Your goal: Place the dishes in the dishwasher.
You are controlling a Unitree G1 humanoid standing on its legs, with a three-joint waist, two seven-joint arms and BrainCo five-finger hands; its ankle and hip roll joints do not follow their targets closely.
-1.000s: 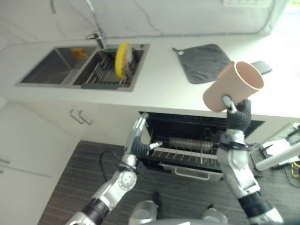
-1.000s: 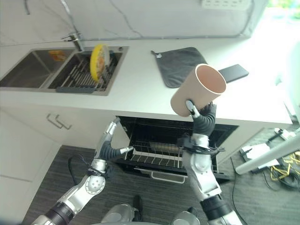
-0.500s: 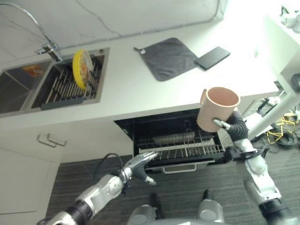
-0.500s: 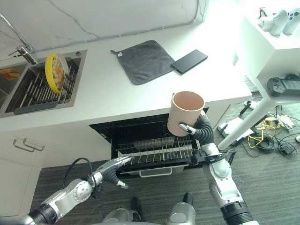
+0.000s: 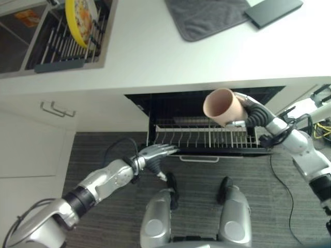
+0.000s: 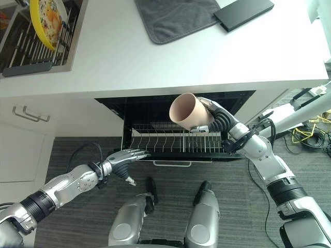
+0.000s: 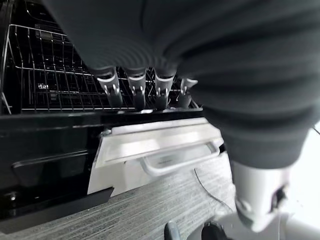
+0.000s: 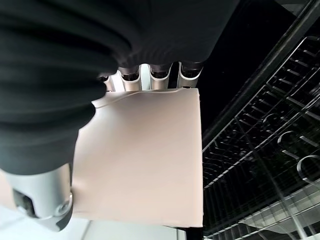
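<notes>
Cup (image 5: 223,107) in the right hand (image 5: 247,114), that is what stands out: a pale pink cup lying on its side in the air, its open mouth turned toward the robot's left, the fingers and thumb wrapped round its body. From the right wrist camera the fingers (image 8: 161,76) curl over the far edge of the cup's wall, so the grip is firm. The cup hangs just in front of the open dishwasher (image 5: 207,101), over the wire rack (image 5: 207,138) that has been pulled out under the white counter (image 5: 155,57), and it does not touch the rack. The left hand (image 5: 155,153) is low at the rack's front left corner, fingers straight and relaxed, their tips reaching to the rack's front edge; whether they actually rest on it I cannot tell. Up on the counter lie a grey cloth (image 5: 212,16) and a flat black slab (image 5: 273,11) beside it. Off to the left, a yellow plate (image 5: 78,19) stands on edge in the sink's drying rack (image 5: 57,49).
</notes>
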